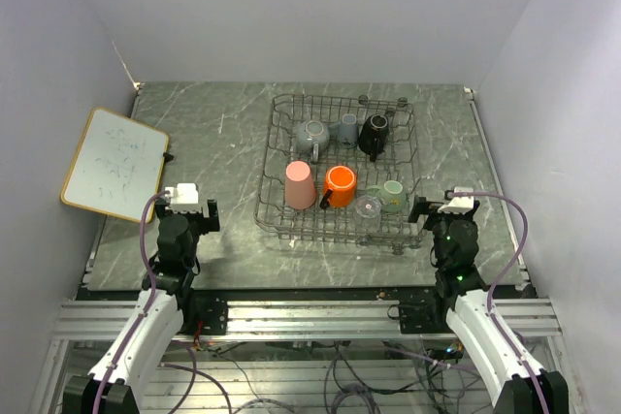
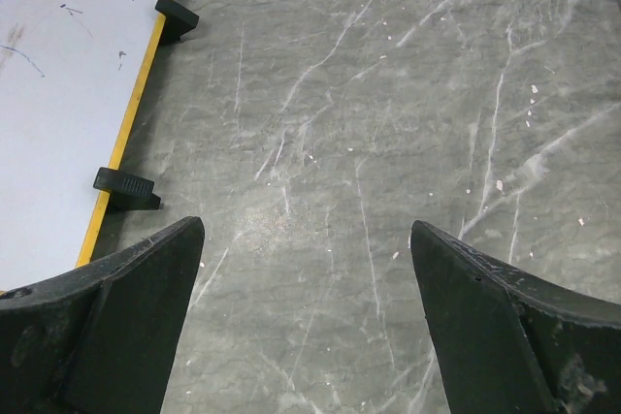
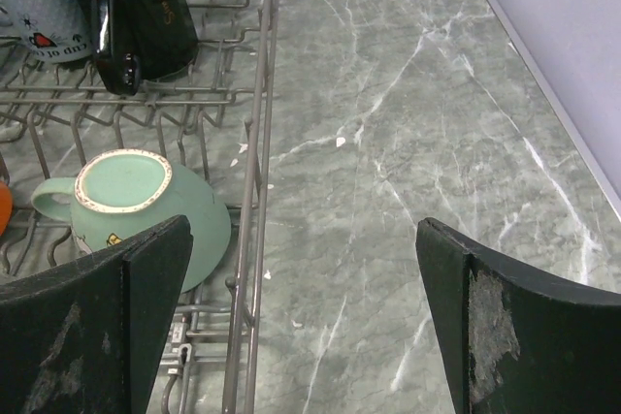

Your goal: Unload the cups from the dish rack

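The grey wire dish rack (image 1: 277,157) sits mid-table and holds several cups. In it are a pink tumbler (image 1: 300,184), an orange mug (image 1: 340,184), a clear glass (image 1: 368,206), a mint-green mug (image 1: 391,192), two grey mugs (image 1: 311,138) (image 1: 346,129) and a black mug (image 1: 375,134). My left gripper (image 1: 186,203) is open and empty over bare table (image 2: 320,143), left of the rack. My right gripper (image 1: 439,207) is open and empty beside the rack's right wall (image 3: 254,172). The mint-green mug (image 3: 146,206) lies upside down near its left finger (image 3: 107,327); the black mug (image 3: 146,12) stands behind.
A white board with a yellow-wood frame (image 1: 114,162) lies at the table's left edge; it also shows in the left wrist view (image 2: 68,94). Walls close in the table at the back and both sides. Grey marble table lies right of the rack (image 3: 437,133).
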`<state>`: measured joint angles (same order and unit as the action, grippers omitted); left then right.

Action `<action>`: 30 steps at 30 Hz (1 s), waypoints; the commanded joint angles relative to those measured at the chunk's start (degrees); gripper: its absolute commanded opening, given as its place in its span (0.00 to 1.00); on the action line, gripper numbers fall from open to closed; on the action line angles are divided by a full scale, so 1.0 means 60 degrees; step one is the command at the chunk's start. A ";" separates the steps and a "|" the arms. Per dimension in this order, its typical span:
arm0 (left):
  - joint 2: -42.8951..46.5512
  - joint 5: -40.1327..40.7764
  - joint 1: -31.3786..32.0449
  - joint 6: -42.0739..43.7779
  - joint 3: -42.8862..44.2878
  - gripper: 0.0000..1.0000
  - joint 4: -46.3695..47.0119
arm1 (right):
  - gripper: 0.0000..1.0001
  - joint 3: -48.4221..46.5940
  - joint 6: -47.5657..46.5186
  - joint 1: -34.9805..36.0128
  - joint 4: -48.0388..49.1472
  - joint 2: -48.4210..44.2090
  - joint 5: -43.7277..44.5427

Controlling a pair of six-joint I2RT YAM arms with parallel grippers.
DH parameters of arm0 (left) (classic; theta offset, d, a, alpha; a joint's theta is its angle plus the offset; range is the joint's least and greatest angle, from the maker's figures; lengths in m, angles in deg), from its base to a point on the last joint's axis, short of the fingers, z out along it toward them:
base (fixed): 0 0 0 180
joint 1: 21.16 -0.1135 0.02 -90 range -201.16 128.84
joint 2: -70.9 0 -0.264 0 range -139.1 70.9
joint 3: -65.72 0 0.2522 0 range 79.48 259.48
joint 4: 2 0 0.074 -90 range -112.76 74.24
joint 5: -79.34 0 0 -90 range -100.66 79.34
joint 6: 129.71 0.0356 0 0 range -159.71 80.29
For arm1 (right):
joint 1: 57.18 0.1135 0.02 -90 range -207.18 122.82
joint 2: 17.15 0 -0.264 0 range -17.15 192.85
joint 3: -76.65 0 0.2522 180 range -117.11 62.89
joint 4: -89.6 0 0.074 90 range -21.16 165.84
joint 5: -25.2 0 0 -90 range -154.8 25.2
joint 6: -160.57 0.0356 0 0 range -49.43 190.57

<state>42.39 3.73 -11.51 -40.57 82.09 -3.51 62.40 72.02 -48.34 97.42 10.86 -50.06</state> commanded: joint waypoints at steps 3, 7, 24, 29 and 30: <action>-0.0059 0.0160 -0.0072 -0.0037 0.0170 0.99 0.0483 | 1.00 0.0722 -0.0064 -0.0026 0.0153 -0.0073 -0.0011; 0.0012 0.0135 -0.0077 -0.0047 0.0161 0.99 0.0442 | 1.00 0.0721 -0.0052 -0.0023 0.0155 -0.0039 -0.0011; -0.1797 -0.1469 -0.0084 0.0896 0.3846 0.88 -0.2510 | 1.00 -0.3032 0.4476 -0.0027 -0.4077 0.0309 0.3994; -0.1895 -0.1853 -0.0085 0.0948 0.5444 0.90 -0.4119 | 1.00 -0.4837 0.4976 -0.0024 -0.4344 0.1394 0.3384; -0.2004 -0.2069 -0.0085 0.1001 0.5871 0.91 -0.4607 | 1.00 -0.5160 0.5475 -0.0031 -0.4551 0.1617 0.3243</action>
<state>31.13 -4.20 -11.51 -35.70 109.50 -20.99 37.28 94.30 -48.34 75.43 16.96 -32.07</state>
